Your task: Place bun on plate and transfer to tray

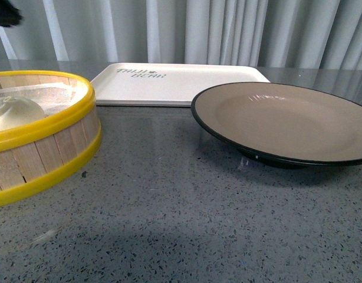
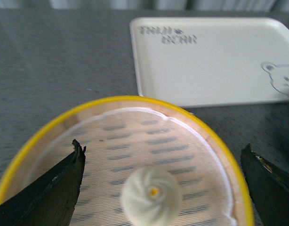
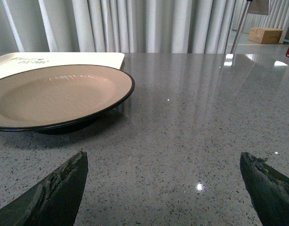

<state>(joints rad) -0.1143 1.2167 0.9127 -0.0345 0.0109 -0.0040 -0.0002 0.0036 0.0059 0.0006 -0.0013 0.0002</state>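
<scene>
Desk: grey speckled surface carrying all items, with a pale pleated curtain behind it. Bun: one, white with a pleated top and a yellow dot, lying on the slotted liner inside the steamer basket, which is wooden-walled with yellow rims and stands at the left of the front view. Plate: beige inside with a black rim, bare, standing on the desk at the right, apart from the basket. Tray: cream-white and bare, lying flat behind basket and plate, its near edge just beyond the plate's far rim, with dark lettering at its left end. Left end effector: above the basket, fingers spread wide to either side of the bun, touching neither it nor the basket rim and holding nothing; the tray lies beyond. Right end effector: low over bare desk beside the plate, fingers spread wide and holding nothing.
</scene>
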